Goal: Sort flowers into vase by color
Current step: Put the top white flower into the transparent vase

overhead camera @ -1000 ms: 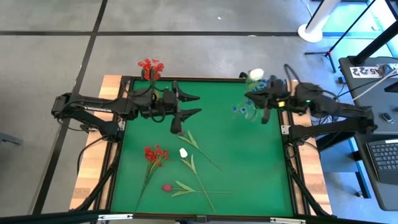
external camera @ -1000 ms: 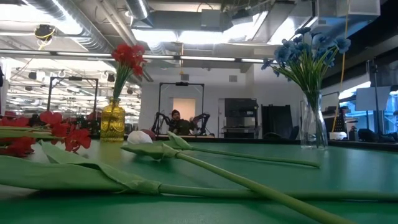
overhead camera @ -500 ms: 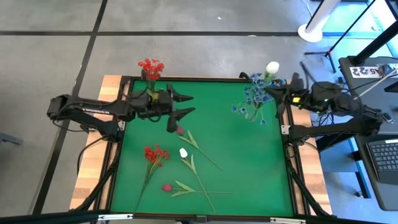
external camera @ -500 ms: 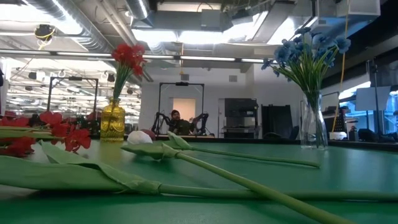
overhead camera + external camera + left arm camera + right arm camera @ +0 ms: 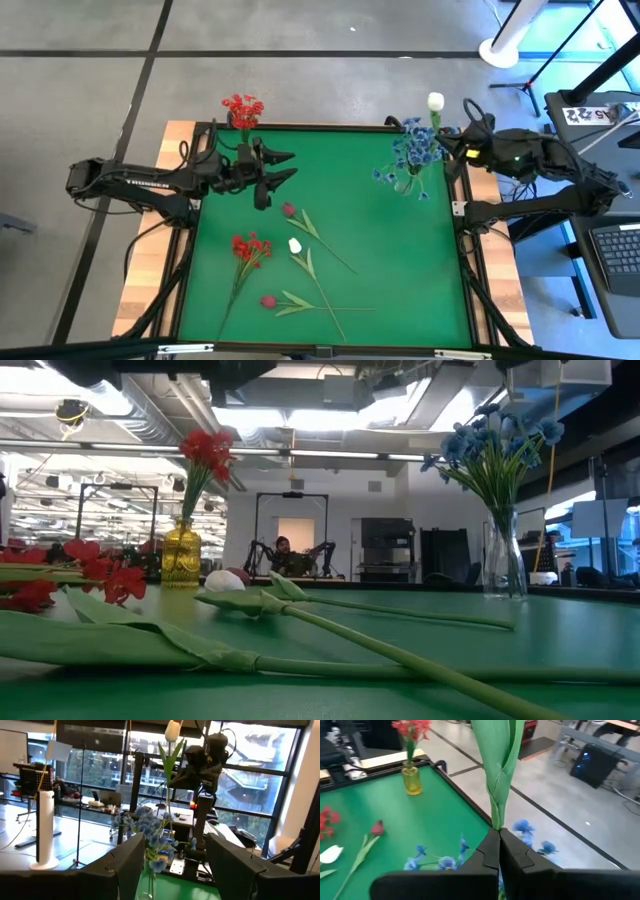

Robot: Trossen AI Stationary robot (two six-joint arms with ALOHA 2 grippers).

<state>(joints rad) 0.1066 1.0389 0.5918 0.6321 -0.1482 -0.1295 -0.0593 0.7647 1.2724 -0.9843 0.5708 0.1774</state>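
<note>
at the far right corner of the green table [image 5: 400, 270]: the right arm reached in from the table's right edge, wrist raised above the rim.
right gripper [image 5: 498, 851]: fingers pressed together on the green stem of a white tulip [image 5: 436, 102], which stood upright from the fingertips, bud topmost.
white tulip vs. right gripper: stem pinched just under the leaves, which rose above the pads; in the left wrist view the bud [image 5: 173, 730] showed high over the blue blooms.
blue flowers [image 5: 410, 152]: in a clear glass vase [image 5: 504, 563], just beside the right gripper toward the table's middle and beneath the held tulip.
left arm: stretched across the far left part of the table, held high and level.
left gripper [image 5: 277, 166]: fingers spread wide, nothing between them.
red flowers in the yellow vase [image 5: 182, 555]: at the far edge, just beyond the left gripper.
dark red-pink bud [image 5: 288, 210]: lay on the mat near the left gripper's open tips, on their near side.
red cluster stem [image 5: 249, 247], white bud stem [image 5: 295, 246], second dark bud [image 5: 268, 301]: lay on the mat farther toward the near edge, well apart from both grippers.
</note>
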